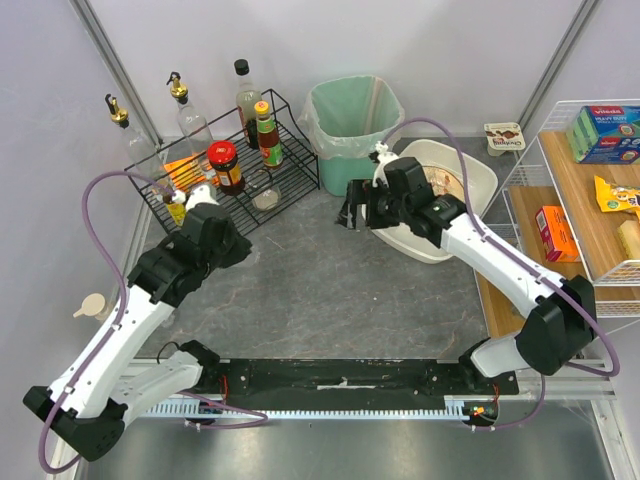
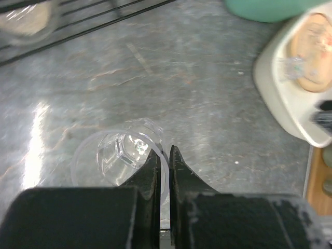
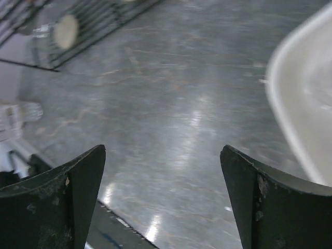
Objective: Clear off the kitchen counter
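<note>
Fingers (image 2: 151, 174) on the left gripper (image 2: 165, 151) are pinched almost together with just a sliver of gap. The rim of a clear glass (image 2: 111, 155) runs right through that gap, so it's got the glass by its wall. Only the left wrist cam shows this, btw. From the top cam the glass is hidden under the arm and you can't see the fingertips at all, just the arm stretched toward the near side of the black wire rack (image 1: 296, 165). The glass base hangs above the worktop.

Right gripper (image 3: 162, 150) is the opposite: 2 fingers spread wide with nothing between them, only bare stone below. The top cam puts it just beside the left rim of the white basin (image 1: 478, 172). The right wrist cam catches that rim as a pale curve at its right edge.

The kitchen counter (image 1: 330, 290) is the mottled dark grey slab under both arms, filling the middle of the top view. The rack sits at its far left, a green bin (image 1: 350, 115) at the far middle, the basin to the right. The left wrist cam also peeks into the basin: something pale and roundish in there, too blurry to name. The rack holds bottles (image 1: 247, 100) and a red-lidded jar (image 1: 226, 168), which you only see properly from above.
</note>
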`<state>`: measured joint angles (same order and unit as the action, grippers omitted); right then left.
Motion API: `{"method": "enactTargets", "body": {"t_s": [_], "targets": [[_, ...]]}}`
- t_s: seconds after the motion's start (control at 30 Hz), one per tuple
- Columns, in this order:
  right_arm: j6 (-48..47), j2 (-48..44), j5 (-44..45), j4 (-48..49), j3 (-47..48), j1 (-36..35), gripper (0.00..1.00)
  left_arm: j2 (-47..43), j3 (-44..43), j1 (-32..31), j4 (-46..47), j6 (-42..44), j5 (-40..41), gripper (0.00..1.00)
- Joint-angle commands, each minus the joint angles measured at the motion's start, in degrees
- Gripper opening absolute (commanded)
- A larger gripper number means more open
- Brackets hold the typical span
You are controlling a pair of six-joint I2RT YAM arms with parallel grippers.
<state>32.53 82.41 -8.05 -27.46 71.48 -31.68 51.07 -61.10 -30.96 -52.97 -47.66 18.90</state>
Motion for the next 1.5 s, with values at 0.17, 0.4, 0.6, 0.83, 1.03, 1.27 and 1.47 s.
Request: {"method": "enactTargets", "body": {"t_s": [0.17,0.4,0.6,0.83,1.03,1.27,1.47], "targets": [[13.6,-1.6,-13.4,24.1,-0.9,-9.4,0.98,-0.1,-8.5,-0.7,22.5,24.2,-20.3,0.02],[25.3,-4.8,-16.0,45.5,-5.6,-9.8,0.98,-0.2,-15.4,-0.8,26.2,27.8,-33.1,0.02],[37.1,-5.5,-19.8,69.0,-10.5,-10.0,0.98,-2.0,-19.0,-0.7,28.4,29.3,-38.1,0.02],[45.3,-4.2,-20.8,85.5,-12.5,-10.5,0.98,-2.1,-20.6,-0.7,31.3,27.6,-42.8,0.02],[47.9,-0.9,-22.8,90.8,-9.9,-12.6,0.98,-1.1,-19.4,-0.8,36.1,24.8,-47.1,0.02],[51.6,1.5,-21.8,96.3,-9.3,-14.1,0.94,-0.9,-17.9,-0.7,38.9,22.6,-49.4,0.02],[49.5,1.0,-19.5,95.3,-9.3,-14.4,0.86,-1.6,-17.4,-0.7,37.7,23.0,-48.2,0.02]]}}
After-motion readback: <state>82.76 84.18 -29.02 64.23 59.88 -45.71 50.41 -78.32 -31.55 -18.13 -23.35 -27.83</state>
